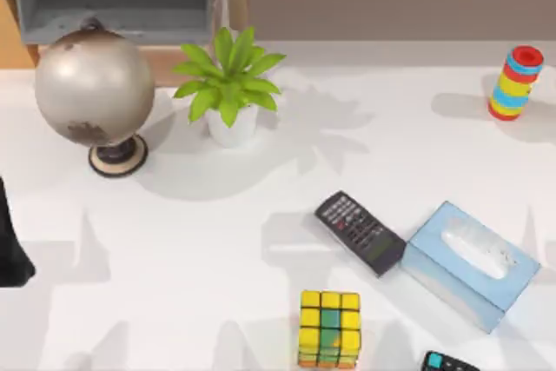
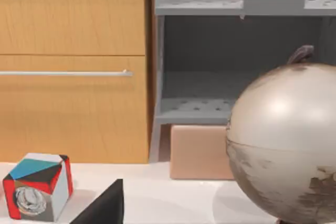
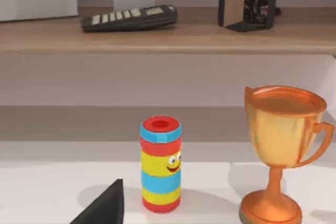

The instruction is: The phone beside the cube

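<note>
The cube (image 1: 329,328), mostly yellow with green, teal and orange tiles, stands near the table's front edge, right of centre. The phone (image 1: 359,232), a black handset with a keypad, lies flat and slanted a little behind and to the right of the cube, apart from it. Its near end touches the light blue tissue box (image 1: 469,262). My left arm (image 1: 10,249) is parked at the table's left edge, far from both. A dark wedge of my left gripper (image 2: 102,208) sits low in the left wrist view. A similar wedge of my right gripper (image 3: 102,208) sits low in the right wrist view.
A globe (image 1: 94,89) and a potted plant (image 1: 228,84) stand at the back left. A striped ring toy (image 1: 514,82) is at the back right, with a copper trophy (image 3: 281,150) near it. Another dark device (image 1: 447,362) lies at the front edge, right of the cube.
</note>
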Robot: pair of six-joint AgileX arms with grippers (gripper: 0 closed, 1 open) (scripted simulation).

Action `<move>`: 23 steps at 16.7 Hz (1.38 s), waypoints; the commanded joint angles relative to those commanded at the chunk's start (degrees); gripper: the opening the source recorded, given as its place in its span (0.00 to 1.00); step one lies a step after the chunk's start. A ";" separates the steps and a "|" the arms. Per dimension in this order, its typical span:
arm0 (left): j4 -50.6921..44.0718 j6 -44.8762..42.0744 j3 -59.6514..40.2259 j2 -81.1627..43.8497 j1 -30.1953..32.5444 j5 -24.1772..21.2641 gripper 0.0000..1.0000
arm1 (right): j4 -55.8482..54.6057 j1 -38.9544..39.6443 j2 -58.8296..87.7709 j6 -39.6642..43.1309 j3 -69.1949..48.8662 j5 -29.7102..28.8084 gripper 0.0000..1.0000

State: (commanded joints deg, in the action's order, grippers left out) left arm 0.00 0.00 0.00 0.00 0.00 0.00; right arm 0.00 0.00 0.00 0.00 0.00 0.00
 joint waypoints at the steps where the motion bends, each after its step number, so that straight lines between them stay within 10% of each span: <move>1: 0.00 0.00 0.00 0.00 0.00 0.00 1.00 | 0.00 0.00 0.00 0.00 0.00 0.00 1.00; 8: -7.28 -5.07 -9.94 -12.62 -2.82 0.03 1.00 | 0.00 0.00 0.00 0.00 0.00 0.00 1.00; 23: -44.33 -29.52 -57.96 -91.65 -16.73 -0.10 1.00 | 0.00 0.00 0.00 0.00 0.00 0.00 1.00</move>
State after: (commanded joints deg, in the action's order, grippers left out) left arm -44.33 -29.52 -57.96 -91.65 -16.73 -0.10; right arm 0.00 0.00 0.00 0.00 0.00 0.00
